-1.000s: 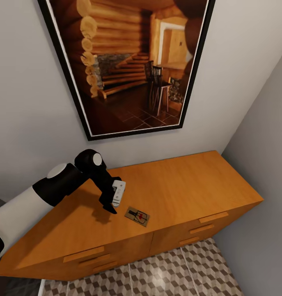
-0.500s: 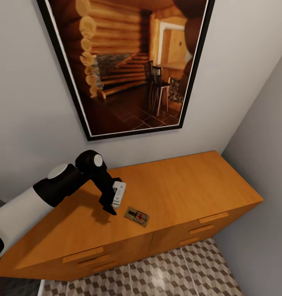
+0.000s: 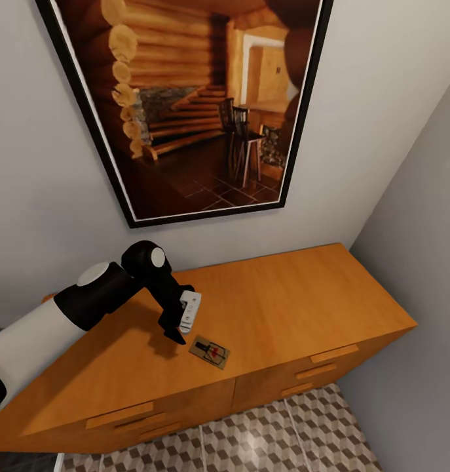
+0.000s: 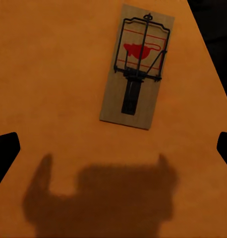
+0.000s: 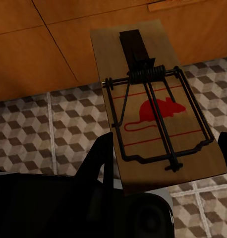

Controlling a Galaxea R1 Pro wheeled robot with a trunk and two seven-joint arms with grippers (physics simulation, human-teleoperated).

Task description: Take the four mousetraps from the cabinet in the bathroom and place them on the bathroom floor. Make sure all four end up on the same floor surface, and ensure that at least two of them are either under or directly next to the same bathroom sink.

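— What is the left gripper [image 3: 177, 334] doing?
— It hangs just above the cabinet [image 3: 303, 295] top, fingers spread wide apart around nothing. One mousetrap [image 3: 209, 352] lies flat on the wood just beside it, near the front edge.
— And on the right?
— The right gripper's dark finger [image 5: 101, 158] is pressed against a second mousetrap [image 5: 155, 109], which sits in its grip above the bathroom floor [image 5: 34, 134], before the drawer fronts. A framed picture [image 3: 185, 98] hangs on the wall.
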